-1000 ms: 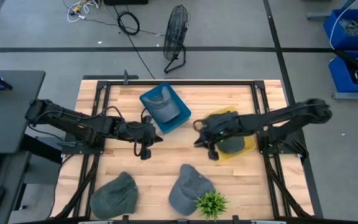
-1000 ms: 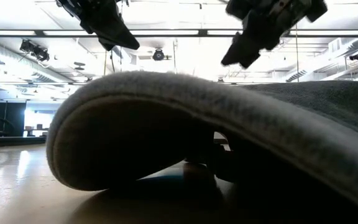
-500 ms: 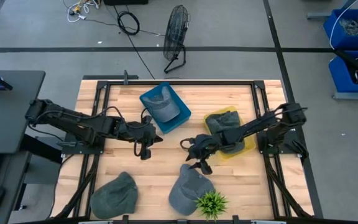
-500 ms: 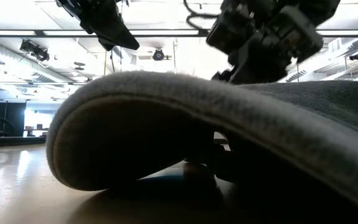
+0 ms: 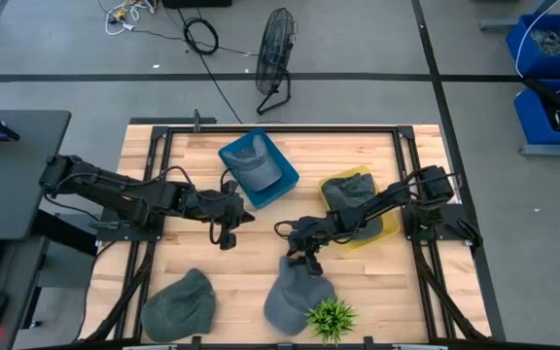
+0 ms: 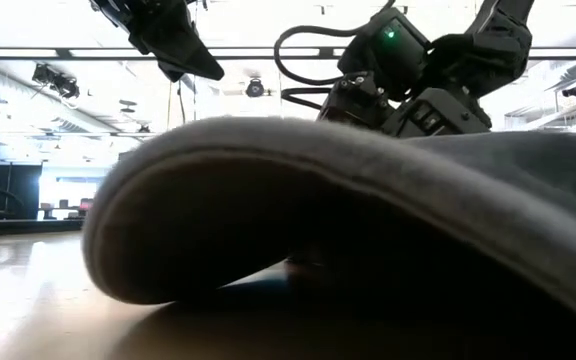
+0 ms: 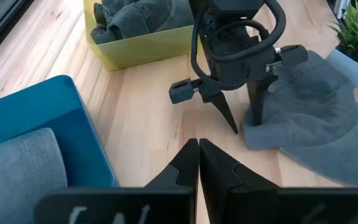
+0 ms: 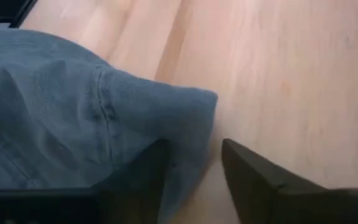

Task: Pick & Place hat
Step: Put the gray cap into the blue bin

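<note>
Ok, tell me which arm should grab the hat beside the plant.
Right. The right gripper is open, straddling the edge of that hat; the left gripper hangs shut over bare table.

Even overhead light falls on the bench (image 5: 261,253), shadows soft. In the low view bright ceiling strips (image 6: 268,52) glare, and the hat (image 6: 368,220) close to the lens looms dark and blurred.

Light wood table (image 5: 261,243) holds a blue bin (image 5: 258,167) at 12 o'clock and a yellow bin (image 5: 360,207) around 3. Two grey hats (image 5: 179,303) (image 5: 295,297) plus a little plant (image 5: 330,318) sit along 6.
</note>
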Motion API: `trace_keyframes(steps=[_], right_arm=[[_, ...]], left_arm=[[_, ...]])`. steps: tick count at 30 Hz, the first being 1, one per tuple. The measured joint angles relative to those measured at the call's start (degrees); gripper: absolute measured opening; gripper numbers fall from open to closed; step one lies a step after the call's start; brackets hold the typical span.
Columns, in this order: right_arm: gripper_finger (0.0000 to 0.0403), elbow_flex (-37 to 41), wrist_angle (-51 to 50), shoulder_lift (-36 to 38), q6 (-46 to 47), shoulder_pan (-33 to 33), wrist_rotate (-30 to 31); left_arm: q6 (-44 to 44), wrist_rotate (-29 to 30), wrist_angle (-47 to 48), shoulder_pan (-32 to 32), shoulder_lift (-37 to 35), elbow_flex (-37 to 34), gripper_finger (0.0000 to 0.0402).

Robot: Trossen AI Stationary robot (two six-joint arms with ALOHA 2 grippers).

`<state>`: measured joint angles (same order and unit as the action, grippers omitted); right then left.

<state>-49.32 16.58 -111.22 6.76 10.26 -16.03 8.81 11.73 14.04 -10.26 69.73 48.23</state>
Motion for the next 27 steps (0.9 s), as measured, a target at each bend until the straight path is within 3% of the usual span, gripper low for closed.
trace_keyframes(steps=[5,7,11,14,19,27], right_arm=[[0.0036,0.1,-1.1,0.9,-2.3,-0.2,0.7],[0.0013,0.3,-3.0,2.3,-2.7,-0.2,0.0],[0.0019,-1.0,-11.5,7.9,-4.1,-0.5,-0.1],[0.0006,-3.5,-20.8,13.1,-9.1,-1.0,3.5],[0.0009,-7.2,-28.2,20.4,-16.7,-2.3,12.6],[0.0004,-7.4,-29.3,23.8,-19.3,-7.1,13.6]], left_arm=[[0.0,0.0,0.0,0.0,0.0,0.0,0.0017],[0.0,0.0,0.0,0.0,0.0,0.0,0.0017],[2.0,0.0,-1.3,0.0,0.0,0.0,0.0017],[2.7,-0.1,-5.2,-0.1,0.0,0.0,0.0017],[-7.4,-3.9,-13.4,-1.7,1.5,0.1,0.0022],[-15.7,-4.9,-17.0,-2.1,6.2,0.1,0.0108]])
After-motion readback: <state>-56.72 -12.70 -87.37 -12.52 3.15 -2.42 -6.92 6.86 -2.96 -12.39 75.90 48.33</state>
